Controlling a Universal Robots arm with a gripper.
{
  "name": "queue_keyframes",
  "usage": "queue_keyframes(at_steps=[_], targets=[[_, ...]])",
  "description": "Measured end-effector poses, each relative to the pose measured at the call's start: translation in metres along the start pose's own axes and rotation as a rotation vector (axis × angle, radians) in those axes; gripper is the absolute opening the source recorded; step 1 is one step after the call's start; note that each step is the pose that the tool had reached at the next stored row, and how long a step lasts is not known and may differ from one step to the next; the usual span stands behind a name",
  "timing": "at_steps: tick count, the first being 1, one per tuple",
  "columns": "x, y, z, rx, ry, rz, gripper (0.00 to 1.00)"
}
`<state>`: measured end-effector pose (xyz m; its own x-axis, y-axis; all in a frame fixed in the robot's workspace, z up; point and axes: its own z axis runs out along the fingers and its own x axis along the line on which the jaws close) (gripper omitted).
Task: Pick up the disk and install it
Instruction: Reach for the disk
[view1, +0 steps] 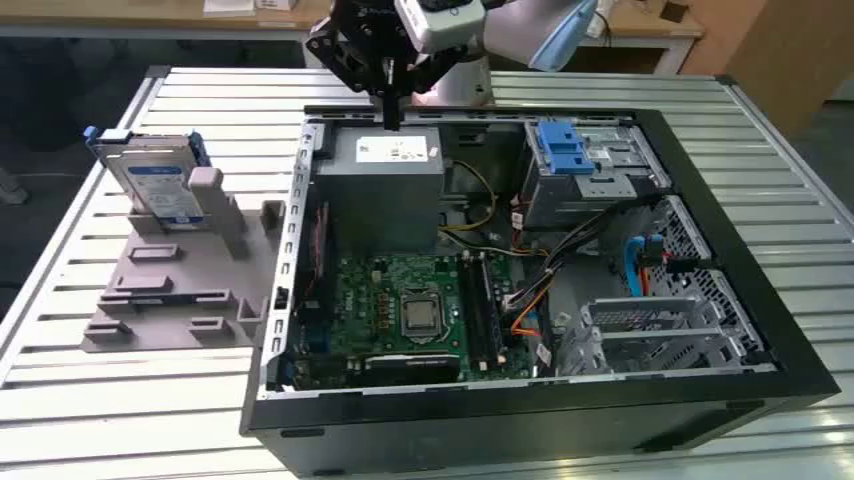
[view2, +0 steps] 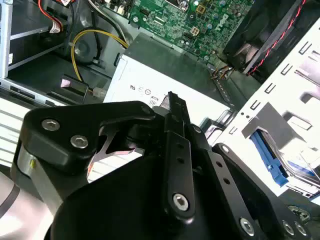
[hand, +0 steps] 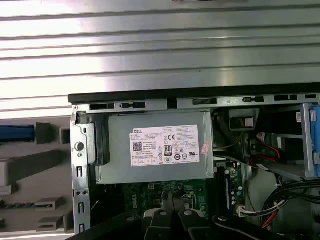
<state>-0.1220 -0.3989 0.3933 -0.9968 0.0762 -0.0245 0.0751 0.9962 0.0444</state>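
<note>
The end effector (view1: 391, 115) hangs over the power supply (view1: 387, 190), closed tight and holding nothing. The disk (view1: 158, 185) stands upright in the grey holder (view1: 174, 290), well apart. I think it should open wide before approaching squarely.

The arm (view1: 534, 30) leans over the power supply box (view1: 380, 180), its wrist turned downward. The gripper (view1: 392, 118) hangs just above that box's outer edge, fingers pressed together, tips pointing down.
</note>
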Motion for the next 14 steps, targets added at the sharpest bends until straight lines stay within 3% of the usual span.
queue_keyframes(at_steps=[14], targets=[[0.0089, -0.0005, 0.0001, 0.0001, 0.0002, 0.0, 0.11]])
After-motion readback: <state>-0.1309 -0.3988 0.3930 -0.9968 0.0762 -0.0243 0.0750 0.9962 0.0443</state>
